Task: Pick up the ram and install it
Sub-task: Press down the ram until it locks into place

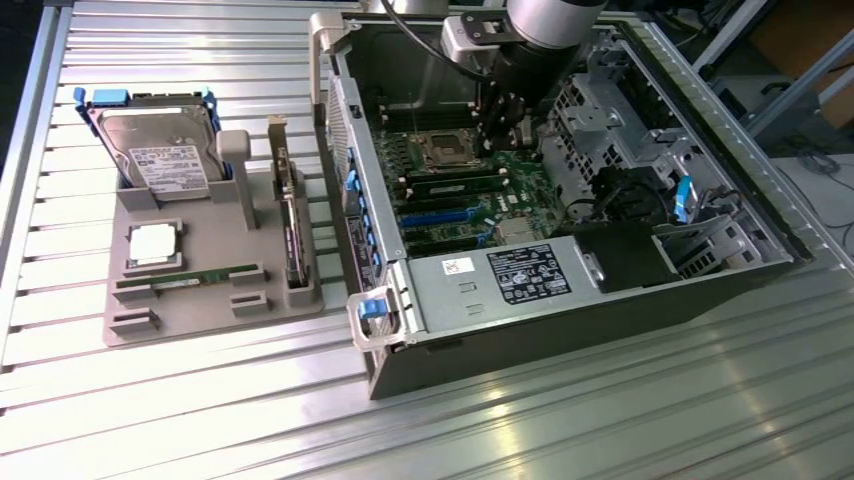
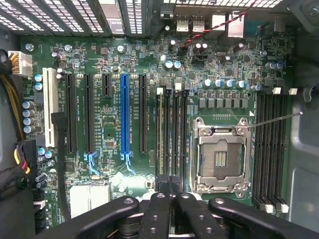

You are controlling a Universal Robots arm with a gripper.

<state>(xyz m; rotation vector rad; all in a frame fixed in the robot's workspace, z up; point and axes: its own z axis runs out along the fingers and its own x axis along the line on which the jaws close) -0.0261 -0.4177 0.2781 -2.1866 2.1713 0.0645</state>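
The end effector [image 2: 170, 196] is sitting inside the open computer case [image 1: 574, 300], poised over the motherboard [image 2: 124, 59] beside the empty processor socket [image 2: 219, 154]. Its fingers [image 2: 158, 211] are pressed together in the wrist view, clenched, and nothing is gripped between them. They are lining up with the memory slots [image 2: 172, 129] just beside the socket, which suggests placement work at those slots; a green module appears to be lying in that bank in the exterior view, though whether it is fully seated cannot be told. A ram [image 1: 187, 280] stick is standing on its long edge in its groove on the grey parts holder [image 1: 200, 325], well apart from the case, on the desk [image 1: 601, 420]. The holder is keeping each component in its own recess for a repeatable pick: the hard drive [image 1: 160, 160] is standing upright at the back, the silver processor chip [image 1: 154, 243] is resting in its pocket just behind the stick, and the expansion card [image 1: 291, 230] is standing on edge along the side nearest the case.
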